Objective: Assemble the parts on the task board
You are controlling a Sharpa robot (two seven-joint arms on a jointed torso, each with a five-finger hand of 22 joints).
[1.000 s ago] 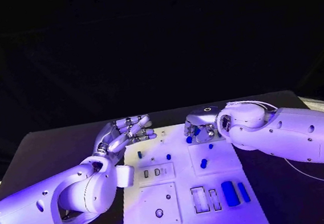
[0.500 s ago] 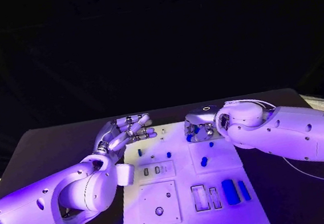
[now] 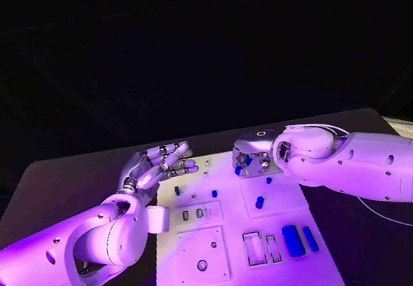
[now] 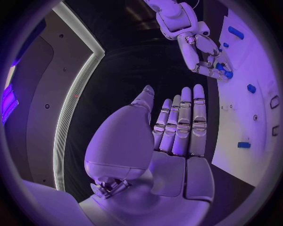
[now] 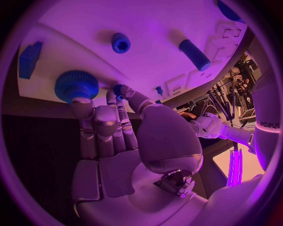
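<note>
The white task board point(image 3: 238, 274) lies in the middle of the table. My right hand point(image 3: 252, 158) hangs over its far edge, fingers curled down. In the right wrist view its fingertips point(image 5: 82, 104) touch a blue gear point(image 5: 77, 84) at the board's rim point(image 5: 59, 96). A small blue bit point(image 5: 118, 88) shows between the thumb and a finger; I cannot tell whether it is held. My left hand point(image 3: 161, 163) hovers open by the board's far left corner, fingers straight point(image 4: 183, 117), holding nothing. It faces the right hand point(image 4: 203, 52).
Loose blue parts lie on the board: two long blocks point(image 3: 291, 240) near the front right, a short cylinder point(image 3: 259, 201) mid-board, small pegs point(image 3: 214, 193) towards the left. A socket-head peg point(image 5: 120, 43) and a cylinder point(image 5: 195, 54) lie beyond my right fingers. Black table surrounds the board.
The whole picture has shifted slightly. Both hands keep their places relative to the board, and no part has moved.
</note>
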